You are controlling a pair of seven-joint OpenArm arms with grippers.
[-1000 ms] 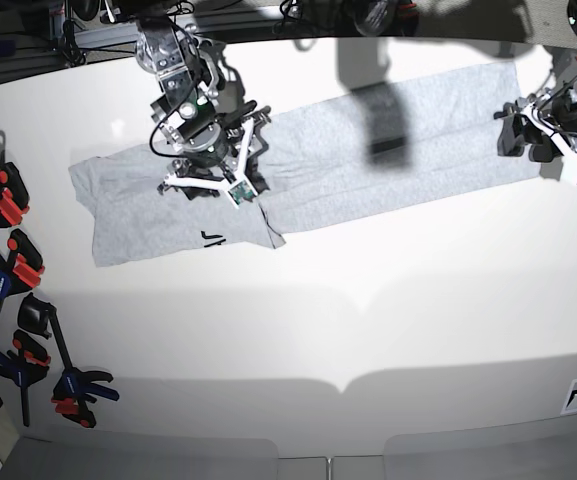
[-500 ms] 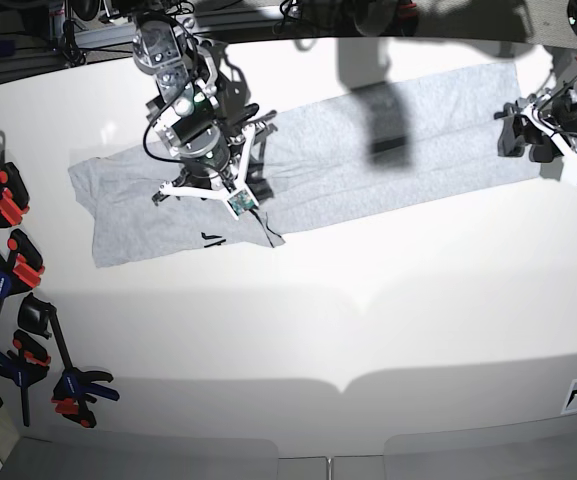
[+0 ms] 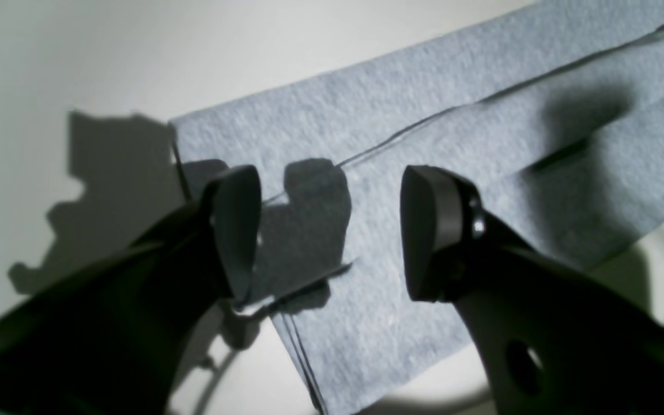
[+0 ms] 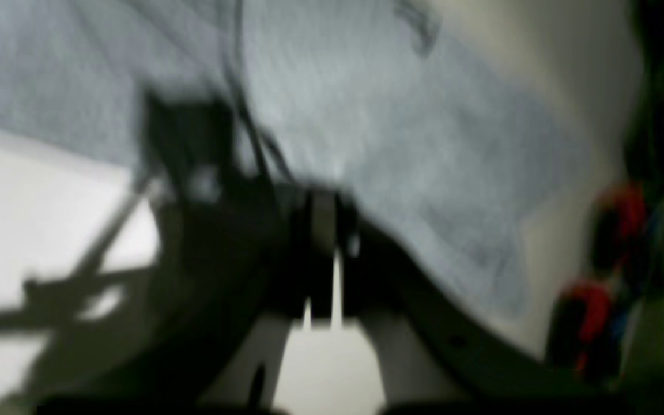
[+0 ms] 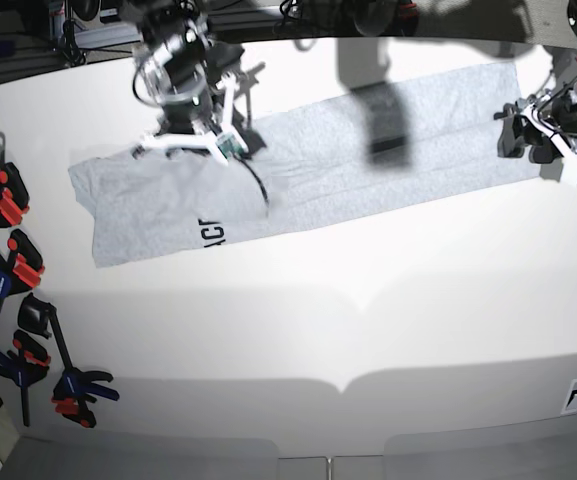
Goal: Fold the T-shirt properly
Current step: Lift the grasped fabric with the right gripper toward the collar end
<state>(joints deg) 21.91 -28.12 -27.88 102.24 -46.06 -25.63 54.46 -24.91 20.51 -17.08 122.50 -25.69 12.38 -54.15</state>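
The light grey T-shirt [image 5: 328, 180] lies in a long band across the back of the white table [image 5: 368, 330], folded lengthwise. Black lettering [image 5: 212, 233] shows near its left end. My right gripper [image 5: 240, 150] is at the left in the base view, shut on a raised fold of the T-shirt. In the blurred right wrist view its jaws [image 4: 323, 253] are pressed together over the grey T-shirt [image 4: 424, 144]. My left gripper [image 5: 521, 140] hovers open at the shirt's right end. In the left wrist view the left gripper [image 3: 335, 230] straddles the T-shirt [image 3: 482, 115] near its end edge and holds nothing.
Several red, blue and black clamps [image 5: 13, 265] lie along the table's left edge, and two more clamps [image 5: 68, 385] lie nearer the front. They show blurred in the right wrist view as red clamps [image 4: 614, 230]. Dark equipment lines the table's back edge.
My right gripper shut on the folded flap and moved up and back with it, uncovering more of the black lettering. The left arm has not moved.
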